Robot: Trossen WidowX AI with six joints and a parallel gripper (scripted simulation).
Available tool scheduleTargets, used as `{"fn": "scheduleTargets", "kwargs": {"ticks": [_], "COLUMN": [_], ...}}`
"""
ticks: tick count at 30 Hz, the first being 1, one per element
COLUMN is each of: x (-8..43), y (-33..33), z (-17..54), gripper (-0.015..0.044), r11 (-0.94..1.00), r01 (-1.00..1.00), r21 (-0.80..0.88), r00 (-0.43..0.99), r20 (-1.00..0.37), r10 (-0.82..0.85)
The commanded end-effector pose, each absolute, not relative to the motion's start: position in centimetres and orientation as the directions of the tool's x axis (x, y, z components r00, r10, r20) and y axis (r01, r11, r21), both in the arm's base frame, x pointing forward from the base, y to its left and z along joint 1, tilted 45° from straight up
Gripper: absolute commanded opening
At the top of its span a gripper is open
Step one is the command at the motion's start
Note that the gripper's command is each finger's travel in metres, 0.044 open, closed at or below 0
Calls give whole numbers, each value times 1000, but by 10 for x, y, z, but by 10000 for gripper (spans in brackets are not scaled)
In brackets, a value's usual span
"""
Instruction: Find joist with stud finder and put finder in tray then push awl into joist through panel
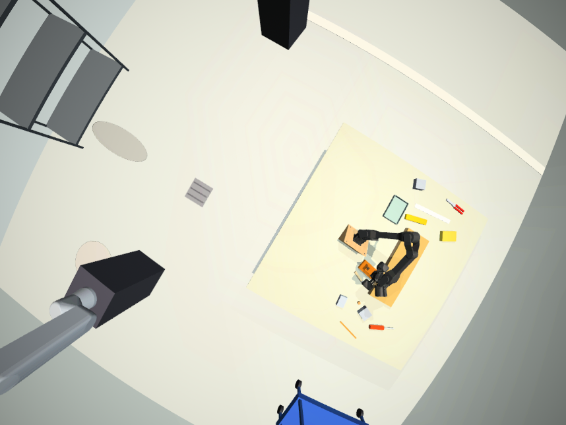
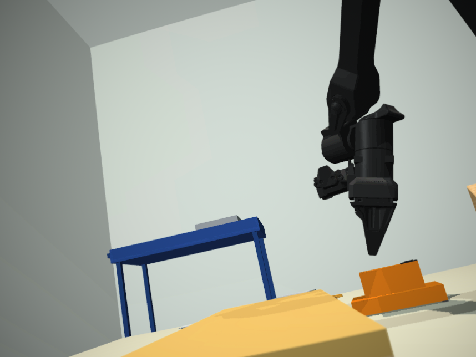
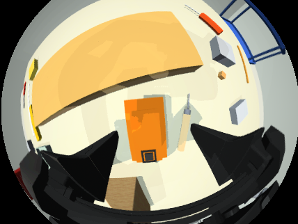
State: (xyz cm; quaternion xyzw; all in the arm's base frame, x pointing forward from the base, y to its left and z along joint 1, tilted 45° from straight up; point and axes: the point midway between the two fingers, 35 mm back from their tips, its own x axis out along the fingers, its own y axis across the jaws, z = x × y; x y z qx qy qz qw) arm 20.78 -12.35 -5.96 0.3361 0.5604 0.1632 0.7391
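The orange stud finder (image 1: 366,267) (image 2: 391,282) (image 3: 147,129) stands beside the long edge of the tan floor panel (image 1: 401,278) (image 2: 269,322) (image 3: 122,59). My gripper (image 2: 371,251) (image 3: 155,131) points down above the stud finder, open and empty. In the wrist view the stud finder lies between the two fingers, below their tips. The awl (image 3: 184,132), with a pale wooden handle and a metal tip, lies beside the stud finder, near the right finger in that view. The green tray (image 1: 395,209) is past the panel's far end. The arm covers part of the panel in the top view.
The arm's wooden base block (image 1: 348,233) (image 3: 122,191) is close to the stud finder. Grey blocks (image 1: 364,313) (image 3: 223,52), a small tan cube (image 3: 221,75), a pencil-like orange stick (image 1: 347,329) and a red-handled screwdriver (image 1: 377,326) (image 3: 210,24) lie beyond the panel's near end. A yellow bar (image 1: 415,219) lies by the tray.
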Motion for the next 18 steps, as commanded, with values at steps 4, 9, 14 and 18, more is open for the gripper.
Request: {"fn": "scheduleTargets", "kwargs": {"ticks": [4, 9, 14, 18], "x": [204, 203, 203, 204], "y": [-118, -114, -112, -109], "z": [-60, -57, -55, -59], "gripper": [440, 440, 440, 440], "r11": [710, 710, 709, 709], "r01": [126, 126, 126, 126], "r21": [693, 693, 693, 693], "r00": [300, 300, 300, 300], "r20": [-709, -708, -708, -708], "r10": [638, 639, 639, 639]}}
